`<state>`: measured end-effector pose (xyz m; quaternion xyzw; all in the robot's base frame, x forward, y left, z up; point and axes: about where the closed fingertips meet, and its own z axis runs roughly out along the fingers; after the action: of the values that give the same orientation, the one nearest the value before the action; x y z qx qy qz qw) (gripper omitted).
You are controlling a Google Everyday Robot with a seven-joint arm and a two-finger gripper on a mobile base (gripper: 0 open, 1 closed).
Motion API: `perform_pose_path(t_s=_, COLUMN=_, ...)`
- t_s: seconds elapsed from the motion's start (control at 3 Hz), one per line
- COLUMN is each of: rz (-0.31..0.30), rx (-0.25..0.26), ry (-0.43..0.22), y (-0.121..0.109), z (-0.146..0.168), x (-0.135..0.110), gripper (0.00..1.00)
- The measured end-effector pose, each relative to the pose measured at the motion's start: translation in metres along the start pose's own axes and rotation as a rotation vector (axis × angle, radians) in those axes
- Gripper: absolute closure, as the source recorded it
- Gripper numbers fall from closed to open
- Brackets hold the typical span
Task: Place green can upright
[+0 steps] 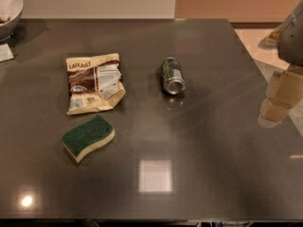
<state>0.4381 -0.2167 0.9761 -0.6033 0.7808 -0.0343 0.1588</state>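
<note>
Dark green can (pixel 173 75) lies sideways; gripper (pixel 278 103), cut off at right edge, grip indiscernible.

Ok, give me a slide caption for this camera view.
Green can lies on its side on the dark table near a snack bag and sponge; gripper at right edge.

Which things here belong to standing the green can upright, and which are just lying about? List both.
For the job: small dark green metal drink can, lying on its side on the dark table; the robot's gripper, at the right edge, away from the can.
Lying about: brown-and-cream snack bag; green-topped sponge; white bowl, top left corner.
</note>
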Motion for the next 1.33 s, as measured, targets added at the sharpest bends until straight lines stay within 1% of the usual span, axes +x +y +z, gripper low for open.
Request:
perform_pose_path(t_s=0.33, rz=0.0, rx=0.0, ry=0.0, y=0.0, z=0.0, x=0.0, gripper=0.0)
perform_pose_path(t_s=0.67, rz=0.024, rx=-0.027, ry=0.001, y=-0.015, z=0.008, x=-0.009, gripper=0.0)
perform_pose_path(t_s=1.0, rz=0.064, rx=-0.059, ry=-0.007, y=-0.039, z=0.027, x=-0.029, gripper=0.0)
perform_pose_path(t_s=1.33, rz=0.118, rx=-0.083, ry=0.001, y=-0.064, z=0.046, x=-0.052, gripper=0.0)
